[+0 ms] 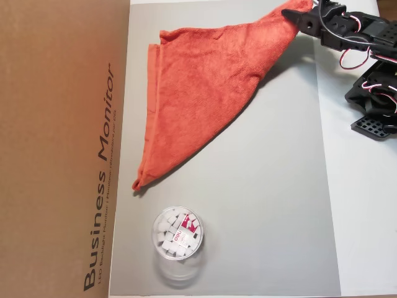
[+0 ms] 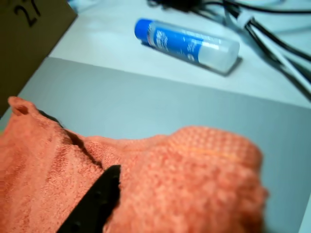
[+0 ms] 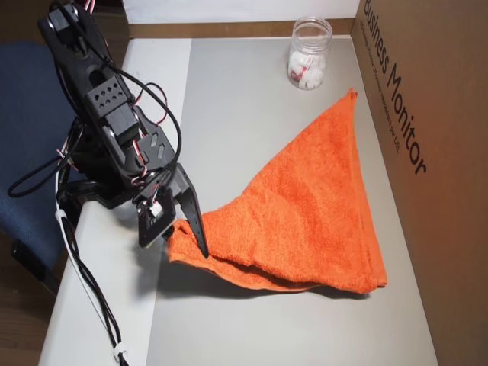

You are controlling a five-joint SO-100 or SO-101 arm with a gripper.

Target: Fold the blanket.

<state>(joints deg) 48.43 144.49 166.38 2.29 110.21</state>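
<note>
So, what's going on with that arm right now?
Tool shut on the blanket's corner, lifted off the mat. Blanket in a rough triangle. Plastic jar stands clear of it.

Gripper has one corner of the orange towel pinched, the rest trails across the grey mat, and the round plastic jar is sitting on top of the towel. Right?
Not quite. The jar stands on the bare grey mat, clear of the towel, just past its far corner, as both overhead views show. The rest holds: the gripper pinches one corner and the rest trails across the mat.
</note>
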